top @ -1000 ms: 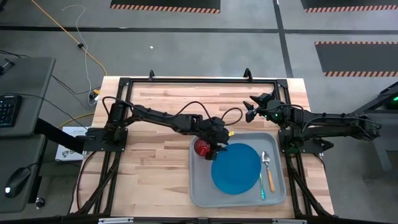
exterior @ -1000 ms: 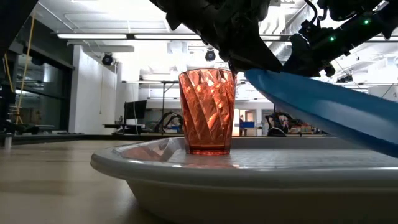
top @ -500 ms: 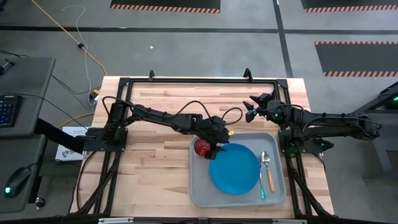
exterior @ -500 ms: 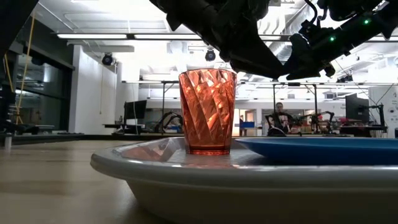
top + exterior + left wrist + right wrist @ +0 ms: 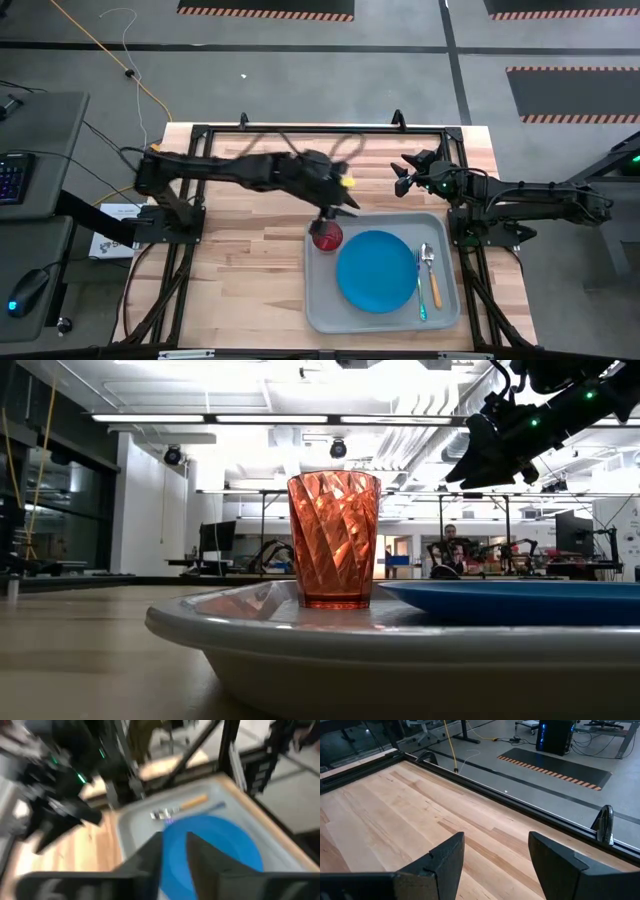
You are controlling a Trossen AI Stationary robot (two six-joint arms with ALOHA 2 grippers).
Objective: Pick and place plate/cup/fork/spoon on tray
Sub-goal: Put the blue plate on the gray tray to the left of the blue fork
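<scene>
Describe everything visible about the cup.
The cup is a small red-orange tumbler of clear, faceted plastic with a swirling pattern, narrowing slightly toward its base. It stands upright in the tray, in the far corner on the left arm's side, just beside the plate; whether they touch cannot be told. No pincer holds it. Whether it holds anything cannot be told.

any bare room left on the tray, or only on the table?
The tray is crowded: the plate fills its middle, the cup its far left corner, the spoon and the fork its right side. The near left and far right corners are bare. The table left of the tray is open wood.
</scene>
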